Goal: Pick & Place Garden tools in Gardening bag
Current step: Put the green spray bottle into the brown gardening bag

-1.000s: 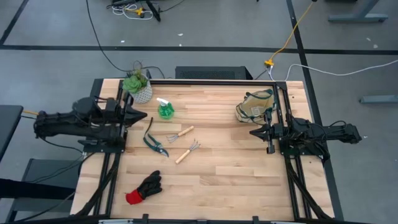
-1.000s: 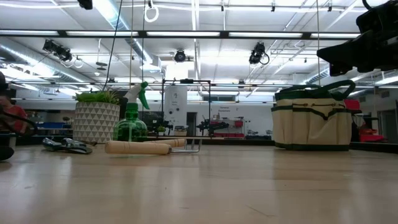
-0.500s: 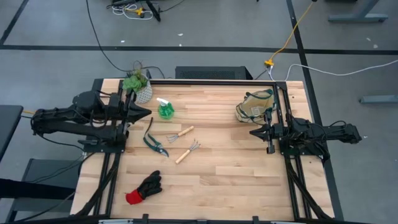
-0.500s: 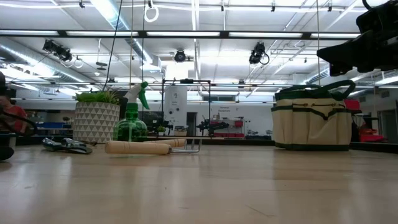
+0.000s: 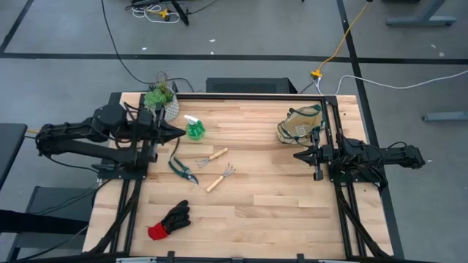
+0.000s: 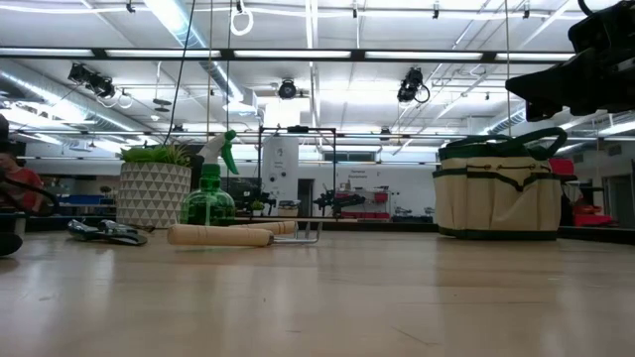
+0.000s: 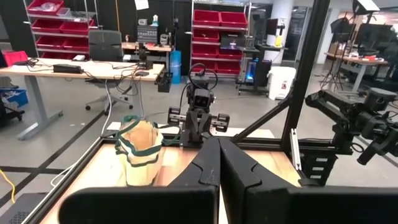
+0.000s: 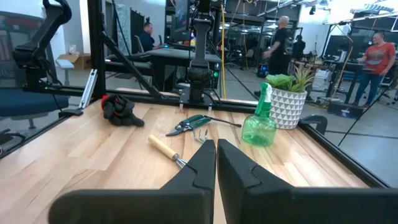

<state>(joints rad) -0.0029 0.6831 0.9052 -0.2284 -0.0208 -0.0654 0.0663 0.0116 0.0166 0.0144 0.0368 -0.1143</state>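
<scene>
On the wooden table (image 5: 270, 197), the spray bottle (image 5: 194, 129) stands upper left of centre and the gardening bag (image 5: 298, 126) upper right. The left gripper (image 5: 178, 131), fingers together, hovers just beside the bottle; it should part them before descending squarely over it.

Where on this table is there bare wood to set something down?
Bare wood spans between the hand tools and gardening bag, and right of the glove. Crowded: the corner with plant pot, spray bottle, shears and left gripper.
</scene>
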